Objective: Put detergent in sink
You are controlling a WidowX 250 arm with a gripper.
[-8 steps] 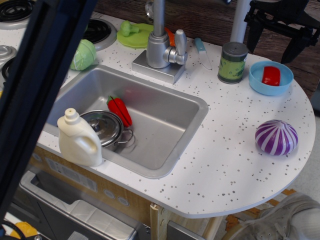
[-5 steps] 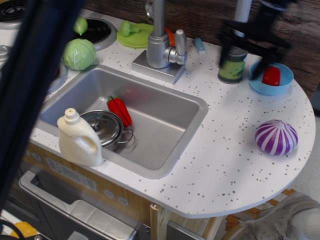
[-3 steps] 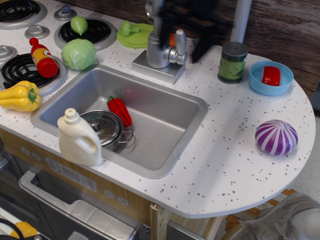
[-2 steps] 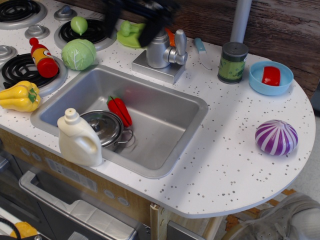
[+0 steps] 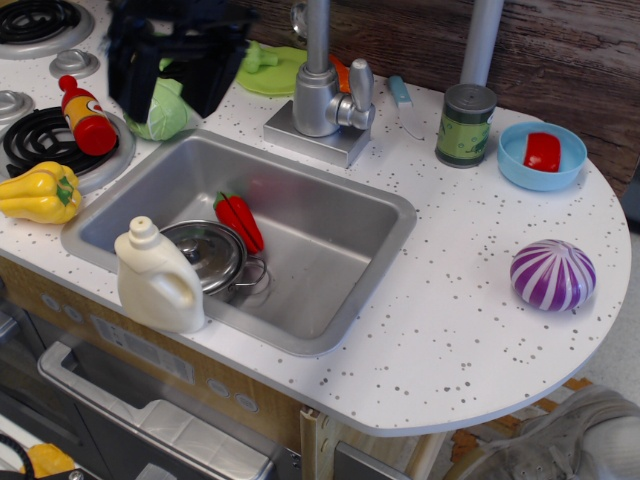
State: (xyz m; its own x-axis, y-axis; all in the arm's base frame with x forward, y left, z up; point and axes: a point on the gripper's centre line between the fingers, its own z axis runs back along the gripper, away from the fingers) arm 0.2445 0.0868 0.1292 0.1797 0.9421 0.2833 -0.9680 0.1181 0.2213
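The cream-white detergent [image 5: 158, 281] stands upright on the countertop at the front left rim of the sink [image 5: 330, 290]. The steel sink holds a small lidded pot [image 5: 204, 255] and a red pepper [image 5: 238, 221]. My gripper [image 5: 168, 98] is a dark, motion-blurred shape at the top left, above the green cabbage [image 5: 165, 116] and the sink's far left corner. It is well apart from the detergent. Its two fingers look spread, with nothing between them.
A red ketchup bottle [image 5: 86, 116] and a yellow pepper [image 5: 38, 192] lie on the stove at the left. The grey faucet [image 5: 320, 85] stands behind the sink. A green can [image 5: 465, 125], a blue bowl [image 5: 520, 165] and a purple striped ball [image 5: 552, 275] are at the right.
My gripper has swept fast from the far right, past the can and the faucet, to the top left over the cabbage. The dark bar at the left is gone. The detergent has not moved.
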